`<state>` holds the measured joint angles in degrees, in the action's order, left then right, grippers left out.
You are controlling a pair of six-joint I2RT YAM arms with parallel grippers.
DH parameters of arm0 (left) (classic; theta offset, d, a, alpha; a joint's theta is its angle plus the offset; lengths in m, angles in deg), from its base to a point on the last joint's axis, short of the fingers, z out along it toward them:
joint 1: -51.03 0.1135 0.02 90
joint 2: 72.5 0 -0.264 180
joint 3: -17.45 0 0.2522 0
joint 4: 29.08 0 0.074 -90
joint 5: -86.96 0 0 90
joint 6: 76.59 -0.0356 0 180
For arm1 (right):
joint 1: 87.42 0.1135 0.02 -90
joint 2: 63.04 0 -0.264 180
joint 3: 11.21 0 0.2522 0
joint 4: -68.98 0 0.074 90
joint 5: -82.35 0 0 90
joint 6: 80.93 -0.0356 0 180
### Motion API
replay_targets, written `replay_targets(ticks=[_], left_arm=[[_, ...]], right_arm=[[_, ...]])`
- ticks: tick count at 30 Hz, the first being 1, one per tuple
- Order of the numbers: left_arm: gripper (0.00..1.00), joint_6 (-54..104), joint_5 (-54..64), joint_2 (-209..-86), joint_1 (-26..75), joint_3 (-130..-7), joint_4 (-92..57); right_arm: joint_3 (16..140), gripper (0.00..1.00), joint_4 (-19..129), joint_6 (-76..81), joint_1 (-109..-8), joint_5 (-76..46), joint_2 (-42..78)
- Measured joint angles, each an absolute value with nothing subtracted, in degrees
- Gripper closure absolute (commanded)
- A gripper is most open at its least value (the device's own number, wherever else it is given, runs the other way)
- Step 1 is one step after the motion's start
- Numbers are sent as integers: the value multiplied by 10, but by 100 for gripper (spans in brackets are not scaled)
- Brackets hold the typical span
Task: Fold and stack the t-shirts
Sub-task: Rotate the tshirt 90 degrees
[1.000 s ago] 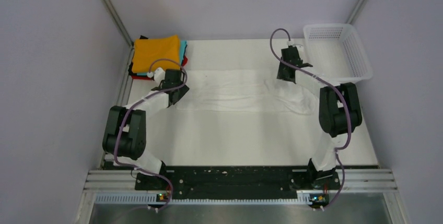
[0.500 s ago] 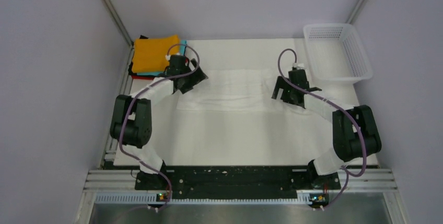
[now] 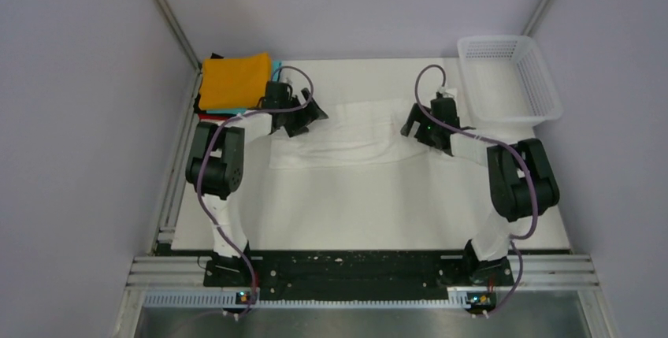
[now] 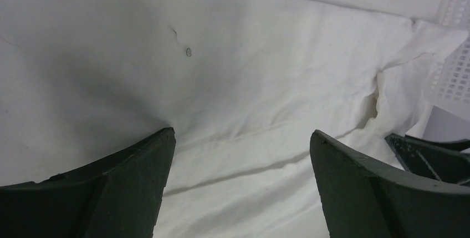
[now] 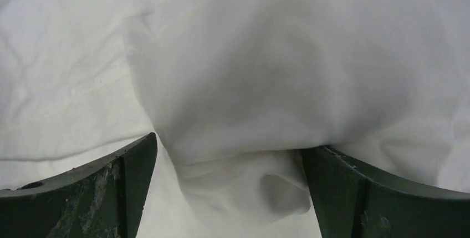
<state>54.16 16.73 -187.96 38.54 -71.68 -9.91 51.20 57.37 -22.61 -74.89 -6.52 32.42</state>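
A large wrinkled white t-shirt [image 3: 346, 137] lies spread across the back half of the table. My left gripper [image 3: 309, 116] is open just above the shirt's left end; in the left wrist view [image 4: 241, 133] flat white cloth [image 4: 244, 71] lies under the spread jaws. My right gripper [image 3: 413, 124] is open at the shirt's right end; in the right wrist view [image 5: 230, 145] a bunched fold of the shirt [image 5: 249, 116] sits between the spread jaws, not pinched. Folded shirts are stacked at the back left, orange [image 3: 235, 79] on top, with teal [image 3: 276, 72] and red [image 3: 206, 116] edges showing below.
A white plastic mesh basket [image 3: 543, 90] stands at the back right corner; its mesh wall shows in the left wrist view [image 4: 455, 55]. The table [image 3: 354, 204] has a metal rail along the left side and the arm bases at the near edge.
Both grippers moved inward along the shirt: the left from its left edge up and to the right, the right toward the centre. The shirt's right end is drawn in, so it looks shorter.
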Motion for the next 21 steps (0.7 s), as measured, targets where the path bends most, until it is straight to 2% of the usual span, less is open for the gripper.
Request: replay_targets(ticks=[3,7,13,17,21], left_arm=[[4,556,173,-1845,383,-650,-147],[3,598,162,-1753,352,-501,-224],[3,722,107,-1631,199,-335,-292],[3,821,67,-1614,103,-292,-343],[2,880,14,-1627,35,-303,-352]], right_arm=[[573,2,586,-225,-750,-76,382],[693,2,596,-222,-751,-108,481],[901,2,589,-221,-752,-197,631],[1052,2,577,-225,-749,-257,733],[1208,2,558,-231,-737,-298,832]])
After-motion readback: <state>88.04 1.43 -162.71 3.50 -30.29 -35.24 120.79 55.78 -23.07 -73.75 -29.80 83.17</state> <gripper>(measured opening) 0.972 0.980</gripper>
